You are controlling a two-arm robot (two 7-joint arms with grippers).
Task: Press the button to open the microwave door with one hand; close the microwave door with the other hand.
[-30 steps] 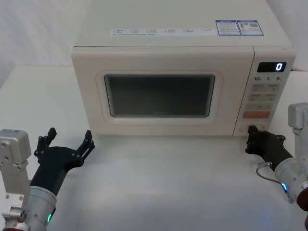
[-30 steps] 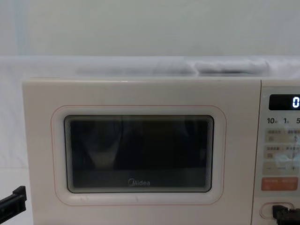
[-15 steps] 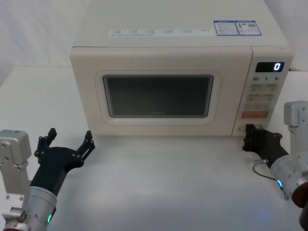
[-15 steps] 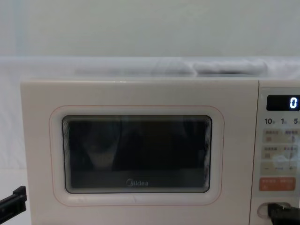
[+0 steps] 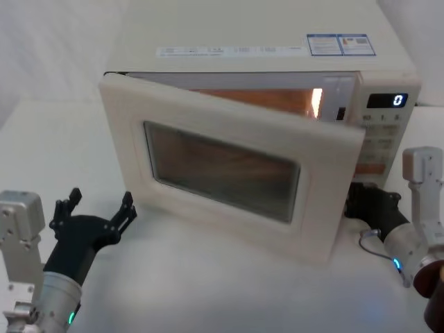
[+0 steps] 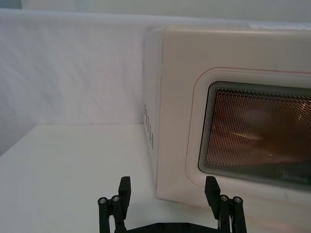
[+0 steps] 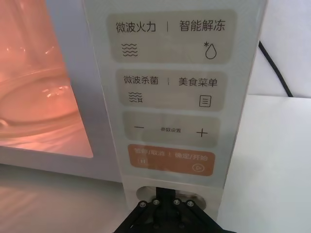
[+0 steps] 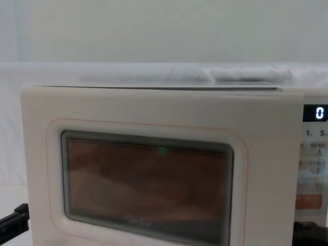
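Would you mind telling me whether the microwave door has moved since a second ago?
Yes. The microwave door has swung out toward the robot on its left hinge; its free edge now stands forward of the keypad strip, with the lit cavity showing.

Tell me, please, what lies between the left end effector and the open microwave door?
Nothing: in the head view, bare white table separates the left end effector from the microwave door, which hangs partly open.

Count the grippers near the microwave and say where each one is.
2. The left gripper is held open above the table in front of the microwave door's hinge side. The right gripper is at the button below the keypad, beside the door's swung-out edge.
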